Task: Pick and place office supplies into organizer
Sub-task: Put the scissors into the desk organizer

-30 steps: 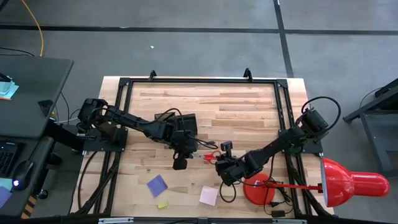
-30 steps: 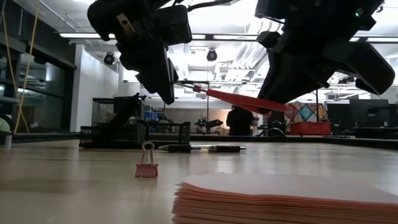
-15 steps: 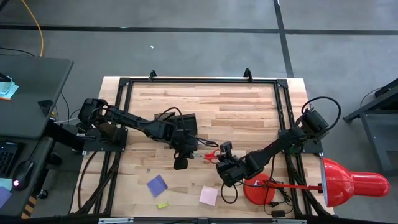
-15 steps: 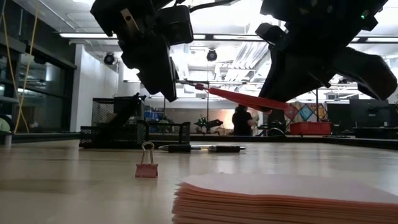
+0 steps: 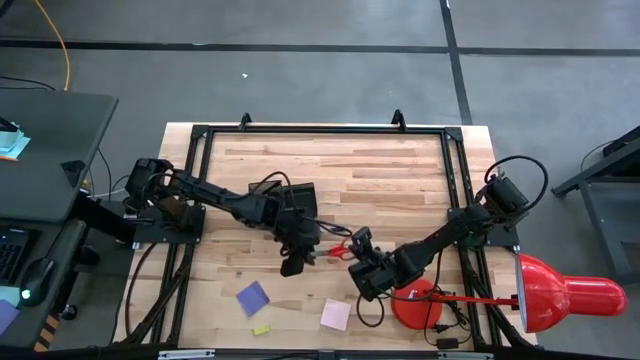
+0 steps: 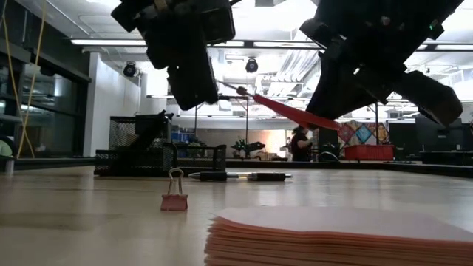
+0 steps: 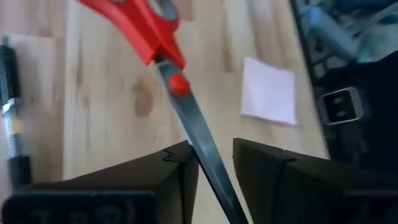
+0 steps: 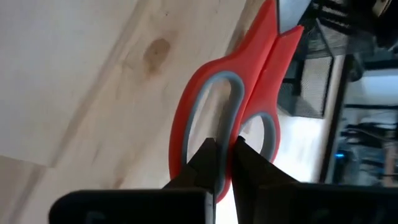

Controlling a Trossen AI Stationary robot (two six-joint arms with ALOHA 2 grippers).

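Scissors hang between arms: right gripper clenches a handle loop; left gripper jaws loosened around the blade; withdraw left straight.

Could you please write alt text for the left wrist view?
Red-handled metal scissors run blade-first between the left gripper's two dark fingers, which stand slightly apart around the blade, above a pale wooden table. A pink square note pad lies beyond, a dark pen at one edge.
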